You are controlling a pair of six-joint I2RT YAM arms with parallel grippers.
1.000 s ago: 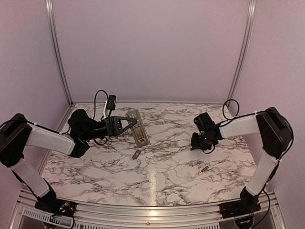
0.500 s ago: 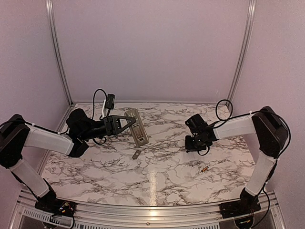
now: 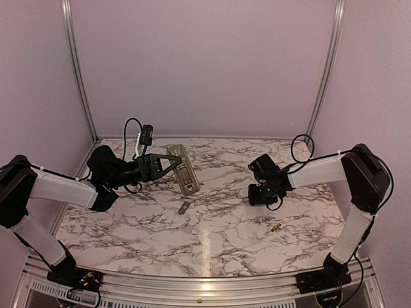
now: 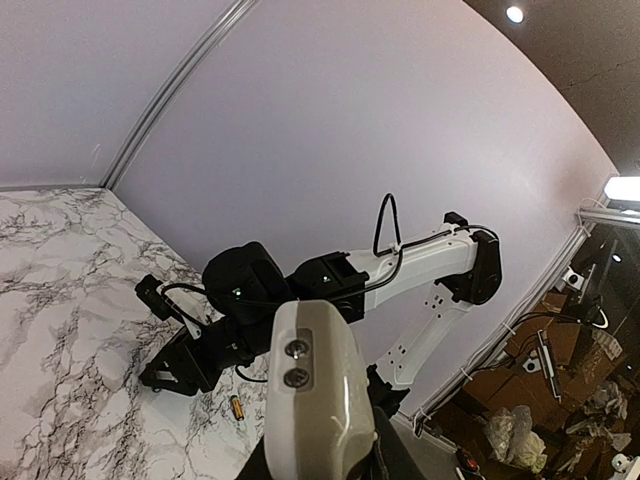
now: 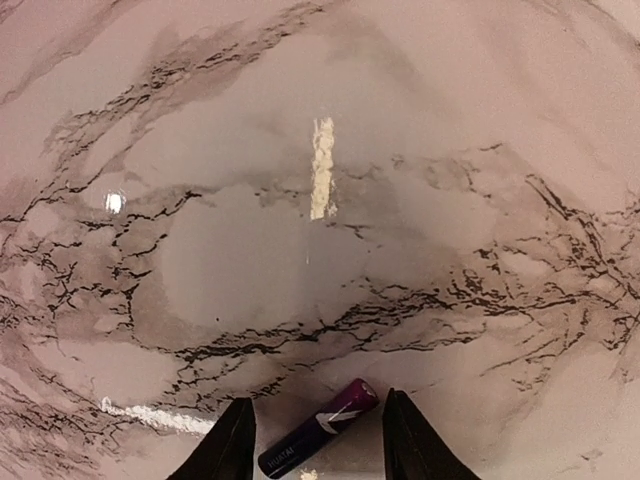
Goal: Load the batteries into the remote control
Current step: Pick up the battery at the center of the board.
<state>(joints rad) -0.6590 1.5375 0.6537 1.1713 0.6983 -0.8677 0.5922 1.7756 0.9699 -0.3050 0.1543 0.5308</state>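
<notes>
- Left end effector (image 3: 168, 163): nearly closed, clamped on one end of the slim white-grey rectangular plastic remote control (image 3: 184, 172). It holds the remote at about 10 o'clock on the white marble-pattern counter (image 3: 225, 237). The remote looks lifted and tilted; its free end points to 5 o'clock.
- Remote face: the top view shows a greyish side with a dark recess, likely the battery bay, too small to confirm.
- Small grey flat piece (image 3: 184, 206): lies on the counter at 6 o'clock of the remote, apart from it. Probably the bay cover.
- Right end effector (image 3: 259, 194): low over the counter at 3 o'clock of the remote, well apart from it. Fingers are parted with nothing gripped.
- Short dark purple-black cylindrical battery (image 5: 320, 428): lies diagonally on the counter between the right fingers; gaps show on both sides.
- Small gold-coloured cylindrical battery (image 3: 275, 228): loose on the counter at 5 o'clock of the right end effector.
- Step, as judged: picking up the first battery; none loaded.
- Next: close on the dark battery, ideally squared to its slant, lift it, and carry it toward 9 o'clock to the held remote.
</notes>
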